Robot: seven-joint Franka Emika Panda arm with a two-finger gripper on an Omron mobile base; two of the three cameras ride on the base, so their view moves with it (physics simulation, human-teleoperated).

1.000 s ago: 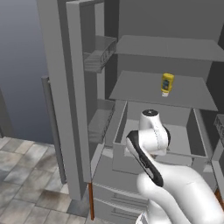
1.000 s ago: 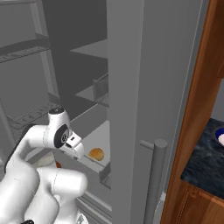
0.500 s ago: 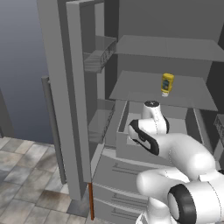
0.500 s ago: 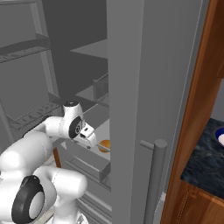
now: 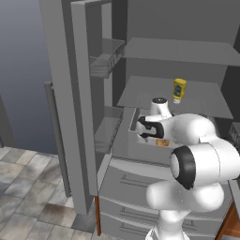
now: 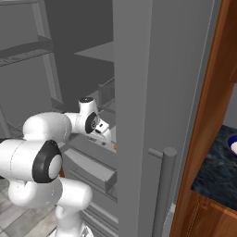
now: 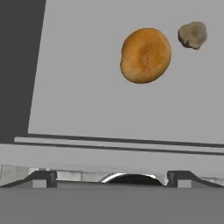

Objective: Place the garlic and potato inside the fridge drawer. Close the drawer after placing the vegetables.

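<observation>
Rendered kitchen frames: flat, even, moderate light with no visible source.

Both base views are soft and coarse in resolution, with jagged edges along the fridge door and shelves; the fridge interior reads in dull mid-grey, darker toward the back wall. The white arm [image 5: 197, 140] carries gentle shading and no hard highlights. Faint soft shadows lie under the shelves. In the hand view the fridge drawer [image 7: 87, 100] floor is evenly lit pale grey; the potato [image 7: 145, 55] and garlic [image 7: 192, 35] appear sharp, casting no clear shadow. No glare, motion blur or edge distortion is apparent.
</observation>
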